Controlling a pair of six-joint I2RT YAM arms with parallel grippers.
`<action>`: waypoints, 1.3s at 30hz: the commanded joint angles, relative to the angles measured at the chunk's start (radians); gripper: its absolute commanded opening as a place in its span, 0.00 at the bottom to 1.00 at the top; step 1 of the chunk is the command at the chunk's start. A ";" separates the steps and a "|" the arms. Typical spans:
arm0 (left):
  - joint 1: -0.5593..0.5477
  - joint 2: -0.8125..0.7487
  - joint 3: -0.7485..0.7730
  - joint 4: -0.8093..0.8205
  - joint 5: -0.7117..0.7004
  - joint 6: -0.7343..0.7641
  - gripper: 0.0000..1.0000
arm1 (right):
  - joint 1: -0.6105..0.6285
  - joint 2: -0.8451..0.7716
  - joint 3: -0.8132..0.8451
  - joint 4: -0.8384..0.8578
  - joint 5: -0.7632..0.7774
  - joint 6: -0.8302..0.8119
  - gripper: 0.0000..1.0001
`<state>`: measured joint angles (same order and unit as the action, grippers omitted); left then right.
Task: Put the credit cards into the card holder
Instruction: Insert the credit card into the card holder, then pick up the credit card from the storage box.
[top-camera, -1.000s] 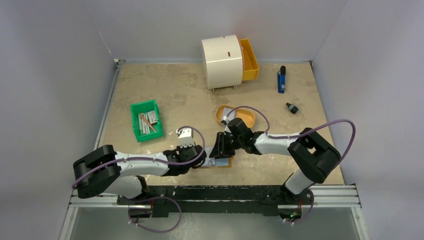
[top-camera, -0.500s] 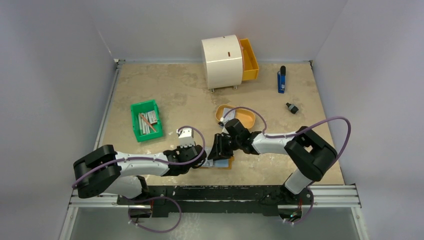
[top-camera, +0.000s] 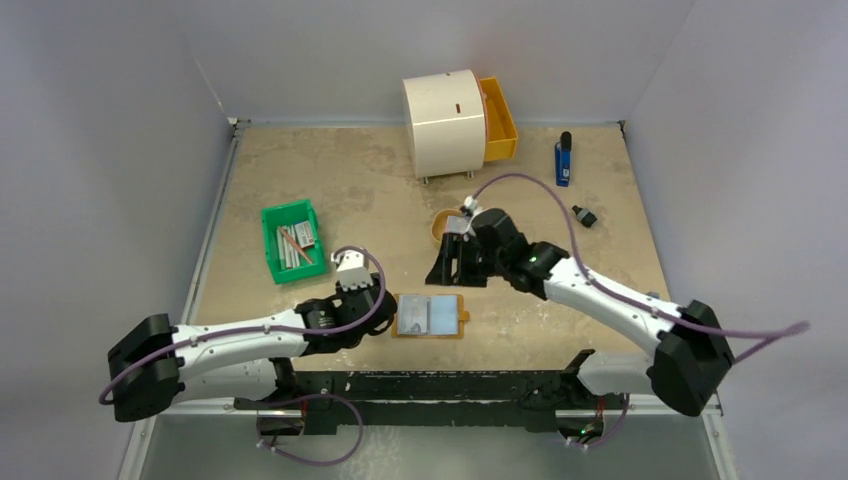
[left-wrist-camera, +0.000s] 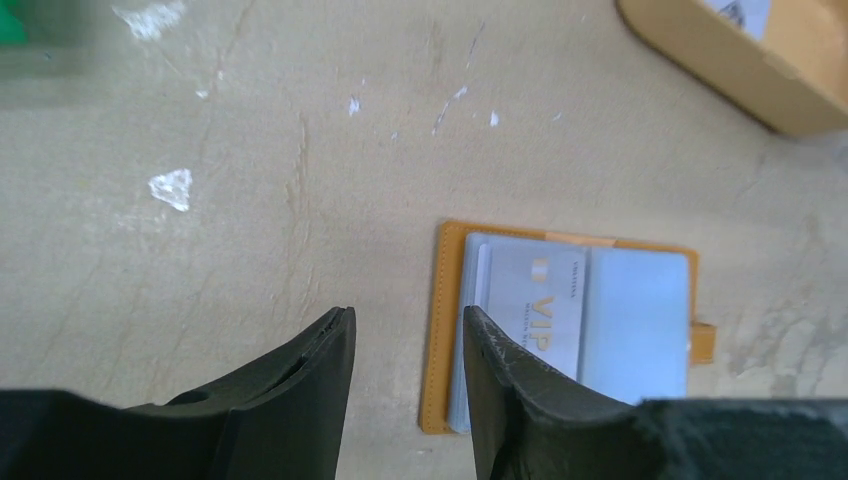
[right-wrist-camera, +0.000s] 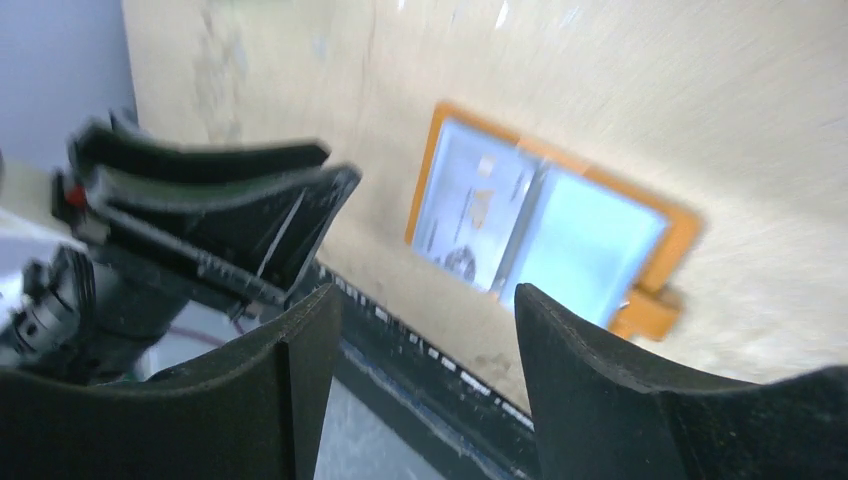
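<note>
The tan card holder lies open and flat near the table's front edge. A pale grey-blue credit card printed "VIP" sits in its left half, and the right half shows plain pale blue. My left gripper is just left of the holder, open and empty, its right finger over the holder's left edge. My right gripper hangs above and behind the holder, open and empty; its view shows the holder blurred. Another pale card lies in the tan tray.
A green bin of grey bars stands at the left. A white drum with an orange drawer stands at the back. A blue object and a small black object lie at the right.
Both grippers opened and left the card holder. The right arm rose and drew back toward the tan tray. The left arm slid a little left. The holder now lies uncovered.
</note>
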<state>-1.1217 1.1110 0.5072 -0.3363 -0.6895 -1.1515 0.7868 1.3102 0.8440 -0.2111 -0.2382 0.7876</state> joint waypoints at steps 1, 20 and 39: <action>0.000 -0.103 0.085 -0.108 -0.120 0.021 0.44 | -0.136 -0.110 0.063 -0.138 0.232 -0.073 0.66; 0.000 -0.255 0.040 0.030 -0.111 0.093 0.49 | -0.438 0.294 0.124 0.288 0.054 -0.018 0.63; 0.000 -0.181 0.047 0.028 -0.129 0.080 0.47 | -0.437 0.506 0.206 0.227 0.034 -0.068 0.55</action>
<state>-1.1217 0.9226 0.5415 -0.3382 -0.8040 -1.0798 0.3523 1.8015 1.0218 0.0368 -0.1932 0.7433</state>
